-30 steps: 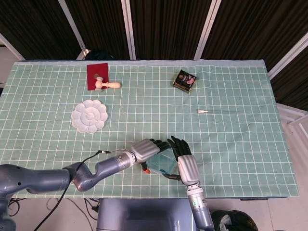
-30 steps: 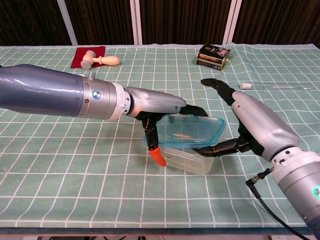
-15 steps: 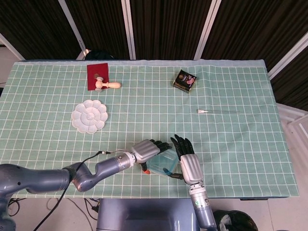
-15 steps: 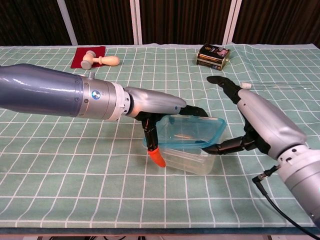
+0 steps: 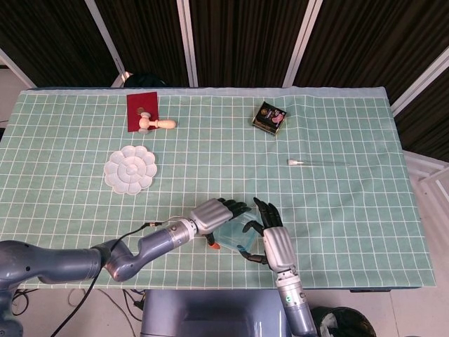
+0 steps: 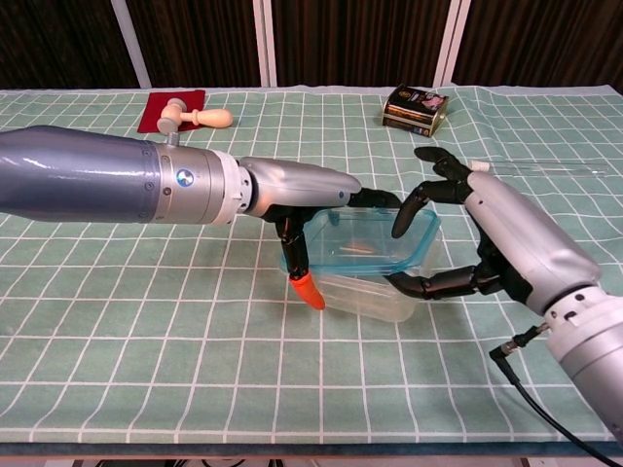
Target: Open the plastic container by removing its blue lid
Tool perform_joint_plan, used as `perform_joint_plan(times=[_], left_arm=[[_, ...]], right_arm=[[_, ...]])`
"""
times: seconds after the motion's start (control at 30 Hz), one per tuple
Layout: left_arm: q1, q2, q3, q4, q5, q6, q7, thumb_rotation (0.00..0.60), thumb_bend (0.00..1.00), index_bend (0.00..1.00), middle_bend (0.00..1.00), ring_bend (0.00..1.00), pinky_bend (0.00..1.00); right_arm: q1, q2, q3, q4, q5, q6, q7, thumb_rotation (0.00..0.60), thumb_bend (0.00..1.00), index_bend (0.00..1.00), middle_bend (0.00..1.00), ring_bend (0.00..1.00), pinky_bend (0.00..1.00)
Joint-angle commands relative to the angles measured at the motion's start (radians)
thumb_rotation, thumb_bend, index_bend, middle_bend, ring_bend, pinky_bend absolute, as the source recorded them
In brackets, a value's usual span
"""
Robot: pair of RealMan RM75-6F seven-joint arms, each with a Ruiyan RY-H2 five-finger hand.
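The clear plastic container (image 6: 362, 300) sits near the table's front edge, and its translucent blue lid (image 6: 368, 243) is tilted up above it. My left hand (image 6: 313, 204) reaches in from the left and grips the lid's left end, an orange-tipped finger pointing down beside the container. My right hand (image 6: 474, 236) clasps the right end: the thumb is under the lid's near edge while upper fingers curl over the lid's far corner. In the head view the left hand (image 5: 215, 213) and right hand (image 5: 270, 236) meet over the lid (image 5: 236, 236), hiding most of the container.
A red cloth (image 5: 142, 110) with a wooden stamp (image 5: 157, 125) lies at the back left, a white flower-shaped palette (image 5: 130, 168) in front of it. A dark tin (image 5: 269, 116) and a thin glass tube (image 5: 316, 162) lie at the back right.
The lid has risen and tilted further off the container. My right hand's upper fingers have curled in over the lid's far right corner. The left hand has lifted slightly.
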Motion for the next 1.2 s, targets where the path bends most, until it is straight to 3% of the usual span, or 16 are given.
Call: perform_joint_plan(times=[0.03, 0.4, 0.6, 0.87, 1.2], left_arm=[[0.001, 0.003, 0.001, -0.007, -0.010, 0.004, 0.009, 0.600, 0.00, 0.05, 0.03, 0.08, 0.26], [-0.005, 0.017, 0.002, -0.028, -0.019, -0.024, -0.002, 0.600, 0.00, 0.03, 0.02, 0.07, 0.25], [-0.008, 0.022, -0.004, -0.035, -0.012, -0.035, -0.021, 0.600, 0.00, 0.02, 0.00, 0.04, 0.20], [-0.006, 0.035, -0.010, -0.045, -0.003, -0.032, -0.037, 0.600, 0.00, 0.00, 0.00, 0.00, 0.13], [0.000, 0.056, -0.005, -0.068, -0.010, -0.008, -0.013, 0.600, 0.00, 0.00, 0.00, 0.00, 0.07]], right_arm=[[-0.003, 0.002, -0.001, -0.002, 0.006, -0.002, -0.001, 0.600, 0.36, 0.54, 0.04, 0.00, 0.00], [-0.001, -0.008, 0.003, -0.007, 0.015, -0.009, -0.011, 0.600, 0.38, 0.57, 0.04, 0.00, 0.00], [0.002, -0.008, 0.008, -0.013, 0.017, -0.011, -0.014, 0.600, 0.50, 0.60, 0.04, 0.00, 0.00], [-0.005, 0.005, 0.003, -0.024, 0.021, -0.009, -0.014, 0.600, 0.58, 0.66, 0.04, 0.00, 0.00], [-0.011, 0.011, -0.006, -0.032, 0.017, -0.003, -0.018, 0.600, 0.59, 0.68, 0.06, 0.00, 0.00]])
